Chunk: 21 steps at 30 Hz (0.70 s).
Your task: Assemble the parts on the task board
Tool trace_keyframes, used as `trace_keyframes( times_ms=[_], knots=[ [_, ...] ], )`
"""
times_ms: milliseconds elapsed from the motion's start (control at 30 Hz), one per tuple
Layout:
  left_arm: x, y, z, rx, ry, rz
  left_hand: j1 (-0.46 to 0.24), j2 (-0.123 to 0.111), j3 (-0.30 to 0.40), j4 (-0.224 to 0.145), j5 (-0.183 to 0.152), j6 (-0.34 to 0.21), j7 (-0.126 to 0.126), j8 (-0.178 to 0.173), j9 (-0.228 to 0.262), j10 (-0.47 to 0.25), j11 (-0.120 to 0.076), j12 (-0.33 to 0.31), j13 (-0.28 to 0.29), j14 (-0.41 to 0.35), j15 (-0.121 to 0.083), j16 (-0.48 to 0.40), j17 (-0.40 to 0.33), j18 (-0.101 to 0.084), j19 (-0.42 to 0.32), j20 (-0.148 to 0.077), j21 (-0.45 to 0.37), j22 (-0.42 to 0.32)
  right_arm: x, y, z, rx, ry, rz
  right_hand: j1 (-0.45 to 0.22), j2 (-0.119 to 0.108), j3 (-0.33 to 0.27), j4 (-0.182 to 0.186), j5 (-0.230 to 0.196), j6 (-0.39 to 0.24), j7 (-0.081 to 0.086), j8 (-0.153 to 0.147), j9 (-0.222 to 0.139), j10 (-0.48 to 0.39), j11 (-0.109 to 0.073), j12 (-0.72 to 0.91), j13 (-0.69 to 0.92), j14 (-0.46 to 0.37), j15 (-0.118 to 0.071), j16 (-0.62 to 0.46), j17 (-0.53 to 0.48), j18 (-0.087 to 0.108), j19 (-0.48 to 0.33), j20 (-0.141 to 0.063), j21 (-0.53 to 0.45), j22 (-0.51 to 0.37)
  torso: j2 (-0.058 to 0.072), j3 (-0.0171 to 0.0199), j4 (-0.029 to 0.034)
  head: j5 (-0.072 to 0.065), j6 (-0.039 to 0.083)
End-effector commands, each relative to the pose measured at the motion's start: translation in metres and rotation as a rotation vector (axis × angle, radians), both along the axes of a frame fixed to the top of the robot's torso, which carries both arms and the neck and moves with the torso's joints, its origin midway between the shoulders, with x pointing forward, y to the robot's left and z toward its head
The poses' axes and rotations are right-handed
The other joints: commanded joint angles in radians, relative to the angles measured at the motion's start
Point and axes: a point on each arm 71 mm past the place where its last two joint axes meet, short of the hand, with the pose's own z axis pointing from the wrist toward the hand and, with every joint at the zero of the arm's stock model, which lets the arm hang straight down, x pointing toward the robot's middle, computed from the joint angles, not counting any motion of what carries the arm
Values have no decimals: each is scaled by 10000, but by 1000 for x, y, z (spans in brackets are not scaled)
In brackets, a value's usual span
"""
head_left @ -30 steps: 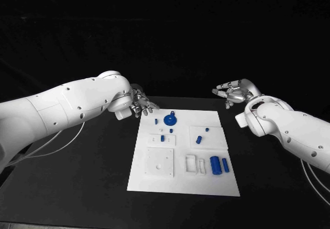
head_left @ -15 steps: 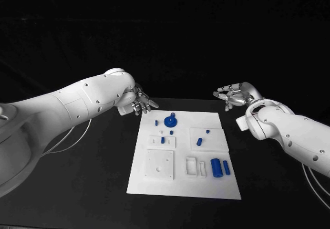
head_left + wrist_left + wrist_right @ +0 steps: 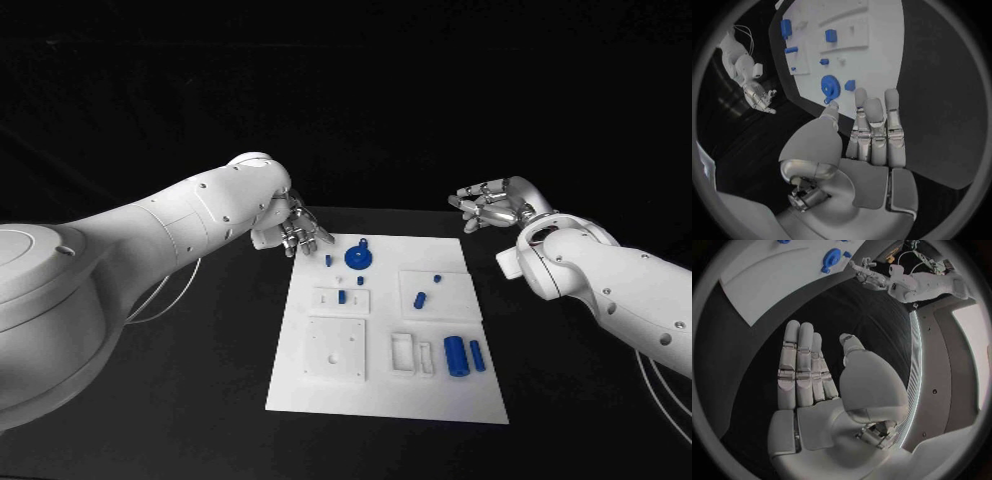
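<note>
A white task board (image 3: 332,385) lies mid-worktop (image 3: 173,400), two blue cylinders (image 3: 463,352) lying near its right edge, smaller blue parts (image 3: 342,296) at its middle and a blue disc (image 3: 358,260) towards its far end. Beyond, the left robot hand (image 3: 300,235) hovers at the board's far left corner and the right robot hand (image 3: 490,203) off its far right corner, both with fingers extended, holding nothing.
</note>
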Motion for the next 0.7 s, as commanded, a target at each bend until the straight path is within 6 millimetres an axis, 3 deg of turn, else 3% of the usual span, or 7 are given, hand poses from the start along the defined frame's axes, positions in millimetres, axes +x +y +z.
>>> trace_keyframes(
  times_ms=[33,100,267,367,500,700],
  knots=[
    [-3,-5,-7,-99,532,-419,-28,132,-18,9,-13,16,14,35,-32,4,0,-54,5,-55,-5,79,-7,-67,63,8,-60,39,0,2,3,135,-250,154,87,50,-52,23,49,26,53,-33,-3,119,85,-483,-486,79,109,-638,-358,-168,-165,71,-7,-769,40,-8,-23,-17,30],
    [-3,-5,-8,-125,554,-424,-64,139,-33,39,-50,48,6,33,-44,12,-4,-49,8,-51,-9,100,-2,-67,73,5,-63,59,0,3,3,149,-257,163,90,53,-49,27,58,23,64,-33,-3,128,102,-624,-614,76,142,-834,-468,-182,-230,98,-30,-1004,41,-12,-19,-27,33],
    [-3,-7,-11,-284,571,-413,-206,111,-75,203,-394,90,0,19,-107,33,-9,-37,19,-49,-16,193,16,-67,111,-6,-78,171,0,5,4,210,-265,228,95,42,-7,118,68,35,122,-38,-4,401,275,-2114,-1861,-90,399,-1997,-1304,-197,-912,374,-39,-2037,20,-3,-14,-38,3],
    [-3,-8,-12,-343,541,-374,-236,84,-11,315,-463,57,10,31,-152,22,-3,-38,23,-66,-12,234,4,-60,121,-1,-129,260,0,6,4,239,-241,274,105,41,35,206,88,25,170,-31,-2,758,417,-3460,-2824,-476,593,-2072,-2183,-179,-1411,583,-11,-2557,21,-2,-9,-41,1],
    [-3,-9,-15,-438,561,-343,-271,135,6,365,-485,78,4,27,-156,33,-7,-32,26,-55,-14,248,0,-57,139,-2,-139,283,0,7,3,289,-190,328,118,97,56,255,112,17,213,-19,2,915,558,-4826,-2843,-846,785,-2030,-3399,-98,-1962,812,71,-2744,12,-6,-1,-51,-9],
    [-5,-12,-18,-480,721,-444,-210,202,48,325,-390,129,-9,36,-154,32,-12,-35,26,-59,-16,268,-2,-57,149,-2,-156,315,1,8,3,327,-131,379,102,82,24,212,122,-29,264,-35,-5,774,664,-5193,-2858,-1121,925,-2072,-3939,-99,-2314,958,8,-2776,19,-7,2,-59,-3]
  ],
)
